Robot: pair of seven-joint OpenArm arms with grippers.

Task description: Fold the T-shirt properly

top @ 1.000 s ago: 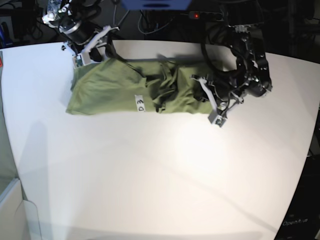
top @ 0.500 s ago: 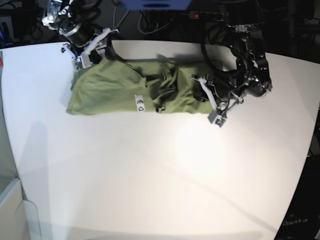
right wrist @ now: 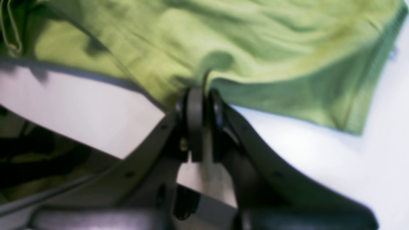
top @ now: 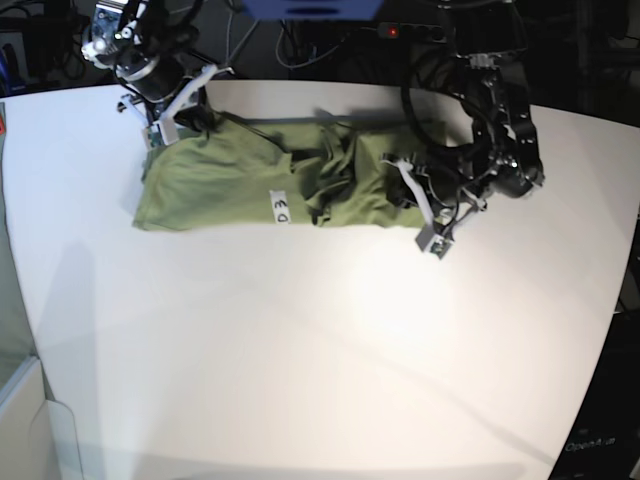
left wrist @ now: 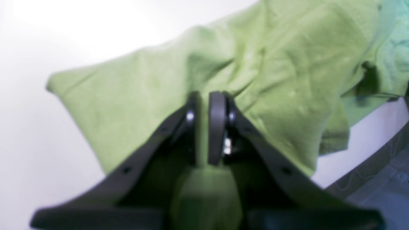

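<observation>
The olive-green T-shirt (top: 230,175) lies bunched in a long band across the far side of the white table (top: 320,340), a small white label (top: 280,207) showing near its front edge. My right gripper (top: 163,125) is at the shirt's far left corner. In the right wrist view it (right wrist: 204,91) is shut, pinching the hem of the T-shirt (right wrist: 271,48). My left gripper (top: 418,200) is at the shirt's right end. In the left wrist view it (left wrist: 204,95) is shut with a fold of the T-shirt (left wrist: 287,80) between its pads.
Behind the table's back edge are dark cables and a power strip with a red light (top: 410,32). A pale bin (top: 20,420) stands off the table's front left corner. The table's curved right edge (top: 610,330) runs close to the left arm.
My right gripper has closed on the shirt's far left corner and shifted slightly. The left arm has edged a little left, still gripping.
</observation>
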